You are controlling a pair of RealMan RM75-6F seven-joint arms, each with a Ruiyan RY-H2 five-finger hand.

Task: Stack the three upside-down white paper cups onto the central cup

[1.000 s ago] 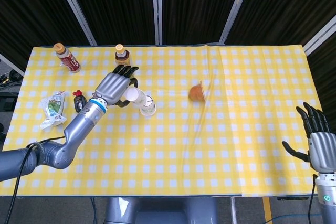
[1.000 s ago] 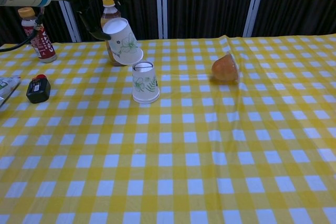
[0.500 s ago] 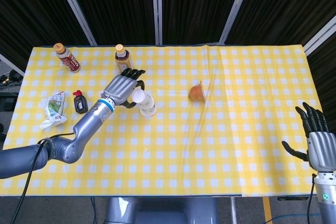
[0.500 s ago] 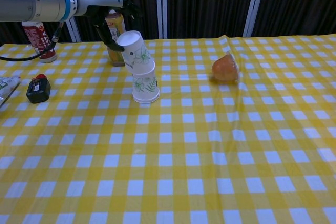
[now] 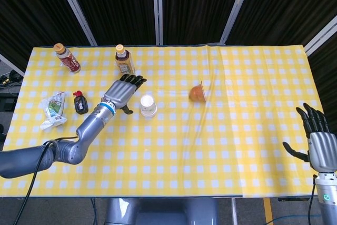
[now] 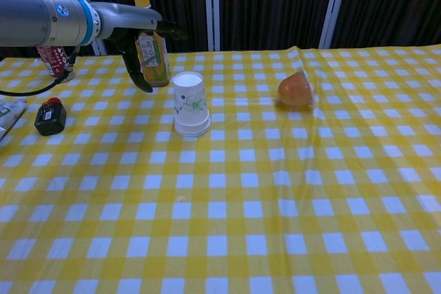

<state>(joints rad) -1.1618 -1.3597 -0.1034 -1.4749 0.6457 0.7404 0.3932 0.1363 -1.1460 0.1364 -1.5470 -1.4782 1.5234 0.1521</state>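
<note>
A stack of upside-down white paper cups (image 5: 148, 105) (image 6: 190, 103) with a green leaf print stands on the yellow checked table, left of centre. My left hand (image 5: 120, 93) (image 6: 140, 35) hovers just left of the stack, fingers spread and holding nothing, a small gap between it and the cups. My right hand (image 5: 317, 136) hangs off the table's right front corner in the head view, fingers apart and empty. No other loose cup shows.
An orange object (image 5: 197, 93) (image 6: 295, 88) lies right of the stack. A tea bottle (image 5: 123, 59) (image 6: 151, 51) stands behind my left hand, a brown bottle (image 5: 67, 58) at the far left. A small black item (image 5: 80, 102) (image 6: 49, 116) and a snack packet (image 5: 53, 108) lie left.
My left hand brought a tilted cup down onto the standing cup, let go and drew back to the left. The cup now sits straight on the stack. The right hand stayed still.
</note>
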